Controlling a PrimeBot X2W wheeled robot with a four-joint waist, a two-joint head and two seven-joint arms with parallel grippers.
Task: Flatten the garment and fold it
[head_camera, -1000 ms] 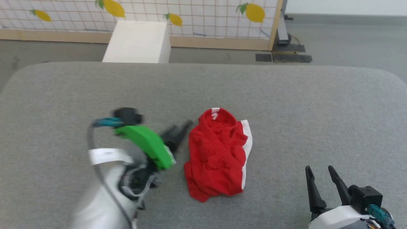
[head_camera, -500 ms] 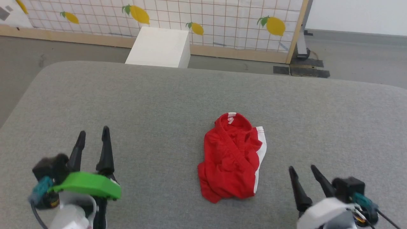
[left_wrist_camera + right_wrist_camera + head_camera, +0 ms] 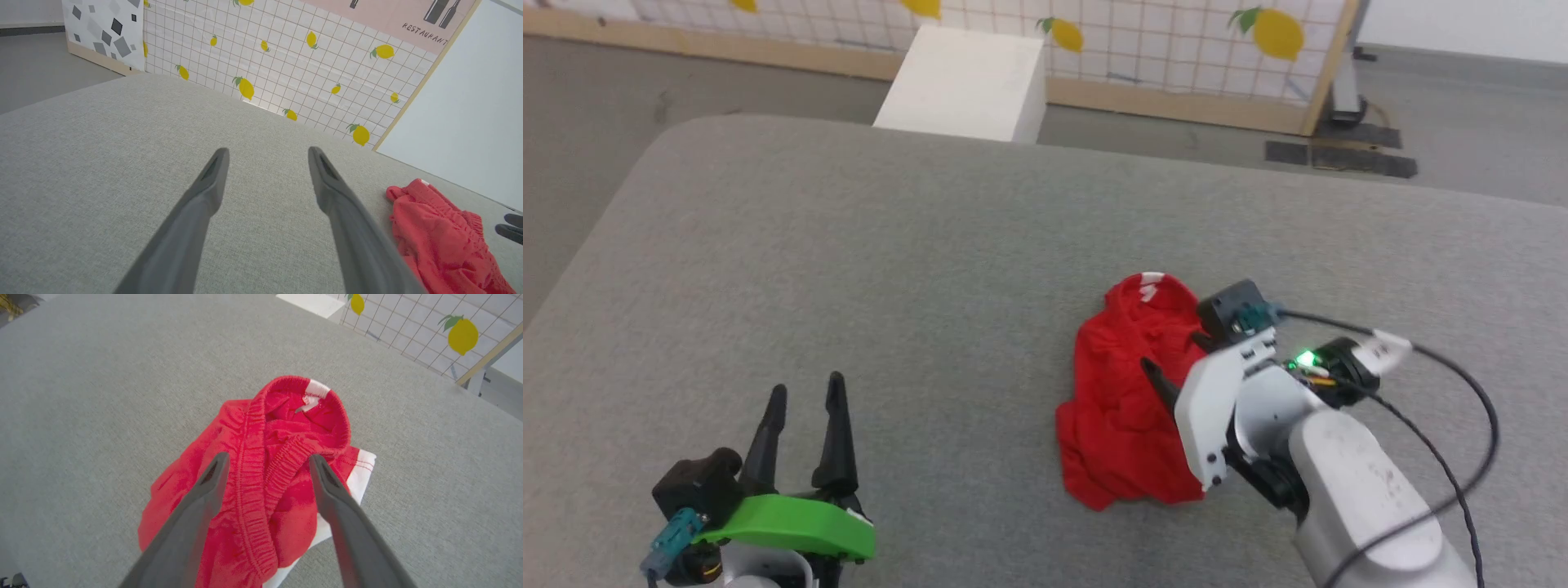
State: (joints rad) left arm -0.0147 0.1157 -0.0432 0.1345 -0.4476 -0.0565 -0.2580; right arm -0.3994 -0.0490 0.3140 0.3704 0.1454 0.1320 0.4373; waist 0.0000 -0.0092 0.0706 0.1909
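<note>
The garment [image 3: 1123,400] is a crumpled heap of bright red shorts on the grey padded table [image 3: 849,245], right of centre. Its waistband loop with a small white label [image 3: 316,388] lies at the far end, and a white side stripe [image 3: 361,473] shows along its right edge. My right gripper [image 3: 1176,359] hangs open just above the heap, its fingers straddling the gathered waistband [image 3: 249,465] without touching it. In its own wrist view the right gripper [image 3: 268,457] has nothing between its fingers. My left gripper [image 3: 806,388] stands open and empty at the lower left, well left of the garment [image 3: 441,237].
Beyond the table's far edge stand a white box [image 3: 968,82] on the floor and a gridded panel with lemon prints [image 3: 1176,49]. The table's rounded left corner [image 3: 645,163] drops to grey floor. Bare grey cloth surrounds the garment.
The head camera has shifted. My left arm drew back from beside the garment to the lower left. My right arm swung from the lower right to over the garment. Both stayed open.
</note>
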